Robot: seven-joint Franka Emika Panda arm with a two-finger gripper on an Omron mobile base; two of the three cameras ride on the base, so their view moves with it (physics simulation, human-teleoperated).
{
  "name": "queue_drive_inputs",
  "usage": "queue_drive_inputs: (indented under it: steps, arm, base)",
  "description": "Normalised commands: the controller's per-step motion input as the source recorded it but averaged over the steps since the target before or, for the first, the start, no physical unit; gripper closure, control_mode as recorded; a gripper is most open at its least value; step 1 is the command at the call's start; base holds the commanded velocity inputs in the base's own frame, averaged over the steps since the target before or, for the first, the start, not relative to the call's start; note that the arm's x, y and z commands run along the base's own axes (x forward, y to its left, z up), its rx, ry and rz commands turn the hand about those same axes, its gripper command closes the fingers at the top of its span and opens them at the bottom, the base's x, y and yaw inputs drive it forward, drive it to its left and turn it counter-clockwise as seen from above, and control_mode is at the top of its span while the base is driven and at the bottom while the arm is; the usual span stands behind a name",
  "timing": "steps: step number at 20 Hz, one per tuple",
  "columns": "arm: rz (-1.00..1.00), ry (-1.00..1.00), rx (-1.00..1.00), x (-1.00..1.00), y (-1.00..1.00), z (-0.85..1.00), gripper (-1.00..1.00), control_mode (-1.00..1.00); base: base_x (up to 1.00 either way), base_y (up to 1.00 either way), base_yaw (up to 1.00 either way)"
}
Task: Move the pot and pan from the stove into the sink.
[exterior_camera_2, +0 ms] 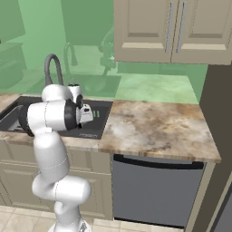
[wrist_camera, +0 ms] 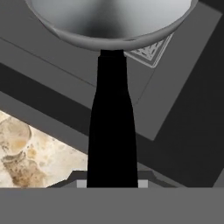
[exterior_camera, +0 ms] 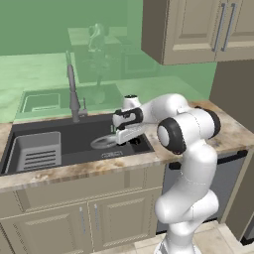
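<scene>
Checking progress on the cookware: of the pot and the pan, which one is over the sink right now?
The small shallow silver pan, gripped by its black handle in the claw.

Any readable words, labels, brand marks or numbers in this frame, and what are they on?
No readable text.
Sink: a pale patterned mark on its floor, also seen beside the pan in the hand view; too blurred to tell whether it is lettering.
Hand: small green marks, no characters legible.

Beige wall cabinets (exterior_camera_2: 181, 29) above a marbled counter (exterior_camera_2: 154, 129), green back wall (exterior_camera: 30, 30), tiled floor (exterior_camera_2: 18, 222)
</scene>
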Motion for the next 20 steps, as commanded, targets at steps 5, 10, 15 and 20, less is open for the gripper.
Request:
queue_drive_inputs:
  steps: [5, 10, 15, 20]
  arm:
    - [0.00, 0.00, -0.03, 0.06, 0.02, -0.31, 1.00, -1.00]
    - [0.00, 0.00, -0.04, 0.04, 0.03, -0.34, 1.00, -1.00]
    - [0.00, -0.02, -0.01, 0.14, 0.00, -0.21, 1.00, -1.00]
    - [0.00, -0.03, -0.03, 0.21, 0.00, -0.27, 1.00, -1.00]
  base:
    - [0.00, 0.00, 0.00]
    - [0.00, 0.00, 0.00]
    - [0.00, 0.00, 0.00]
    - [0.00, 0.00, 0.00]
